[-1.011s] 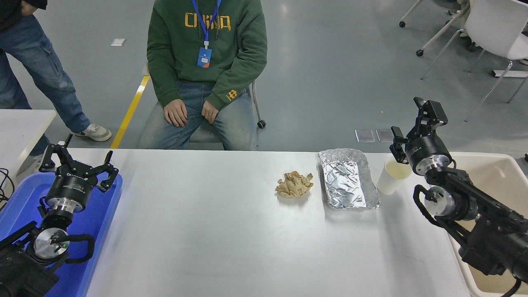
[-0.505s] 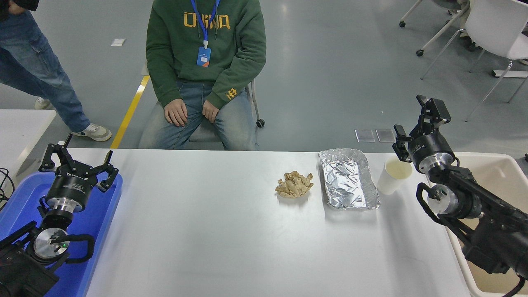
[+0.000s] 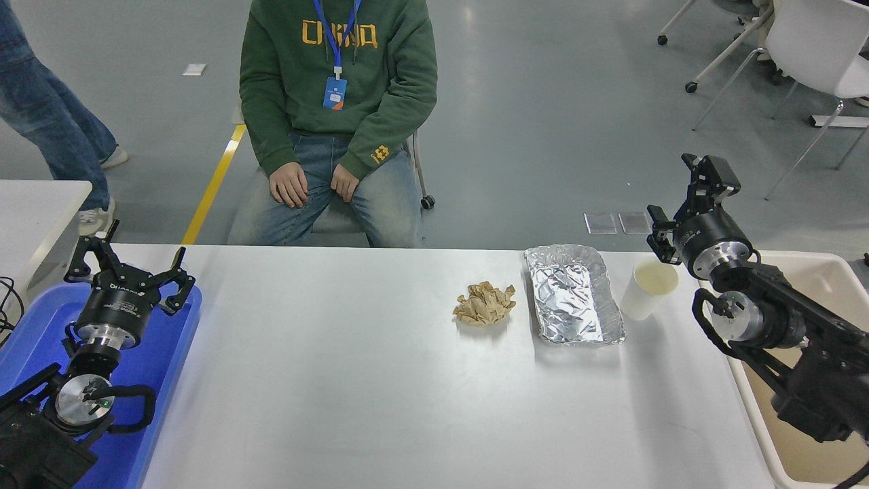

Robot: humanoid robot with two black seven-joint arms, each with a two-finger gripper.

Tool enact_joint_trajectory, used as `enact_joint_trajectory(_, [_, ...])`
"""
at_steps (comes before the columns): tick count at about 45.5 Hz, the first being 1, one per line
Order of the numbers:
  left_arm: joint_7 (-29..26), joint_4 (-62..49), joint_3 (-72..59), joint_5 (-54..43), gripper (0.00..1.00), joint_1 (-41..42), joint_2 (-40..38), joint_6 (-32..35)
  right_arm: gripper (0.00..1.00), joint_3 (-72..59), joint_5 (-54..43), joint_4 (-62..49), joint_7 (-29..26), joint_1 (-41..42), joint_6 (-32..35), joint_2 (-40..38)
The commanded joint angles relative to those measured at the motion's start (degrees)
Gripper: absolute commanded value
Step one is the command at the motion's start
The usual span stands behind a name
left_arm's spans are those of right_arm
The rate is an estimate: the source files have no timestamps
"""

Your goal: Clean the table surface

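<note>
Desk surface [image 3: 353, 380]: wide white-grey top filling the lower middle of the frame, from the blue tray at the left to the beige bin at the right.
Person [image 3: 336, 102]: seated beyond the desk's far edge, upper middle of the frame, green hoodie, blue lanyard, hands resting on jeans.
Second person [image 3: 51, 102]: only jeans-clad legs and a shoe, upper left corner.
Blue tray [image 3: 170, 367]: lower left, under the left arm.
Beige bin [image 3: 808, 278]: right edge, partly hidden behind the right arm.
Right gripper [image 3: 684, 197]: right of frame, raised above the desk's far right corner, just beside the paper cup and apart from it; fingers spread, holding nothing.
Left gripper [image 3: 129, 265]: lower left, over the blue tray; fingers spread wide, holding nothing.
Foil tray [image 3: 571, 293]: right of centre on the desk, crinkled and silver.
Paper cup [image 3: 646, 291]: white, upright, just right of the foil tray.
Crumpled brown paper [image 3: 485, 303]: on the desk, just left of the foil tray.
</note>
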Motion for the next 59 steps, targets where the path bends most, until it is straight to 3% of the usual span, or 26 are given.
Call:
enact_joint_trajectory(1, [0.0,0.0,0.0,0.0,1.00,0.0,0.0,0.0,1.00,-2.4,-1.3,6.4,-8.3,0.0,0.0,-5.3])
enact_joint_trajectory(7, [0.0,0.0,0.0,0.0,1.00,0.0,0.0,0.0,1.00,-3.5,-3.7,9.8,-14.1,0.5,0.7,-9.6])
enact_joint_trajectory(16, [0.0,0.0,0.0,0.0,1.00,0.0,0.0,0.0,1.00,-10.0,-5.8,13.6,-17.0,2.8,2.0,-14.6])
enact_joint_trajectory(29, [0.0,0.0,0.0,0.0,1.00,0.1,0.0,0.0,1.00,-25.5,-11.6,12.5,-17.6,10.8,13.5,-18.5])
enact_joint_trajectory(41, [0.0,0.0,0.0,0.0,1.00,0.0,0.0,0.0,0.99,-34.3,-17.9,9.8,-18.9,17.1,22.1,-19.1])
enact_joint_trajectory(48, [0.0,0.0,0.0,0.0,1.00,0.0,0.0,0.0,0.98,-36.1,-21.4,5.2,-25.2,20.0,22.1,-18.3])
enact_joint_trajectory(59, [0.0,0.0,0.0,0.0,1.00,0.0,0.0,0.0,0.98,-37.7,-35.0,-4.0,-25.2,21.2,22.6,-12.9])
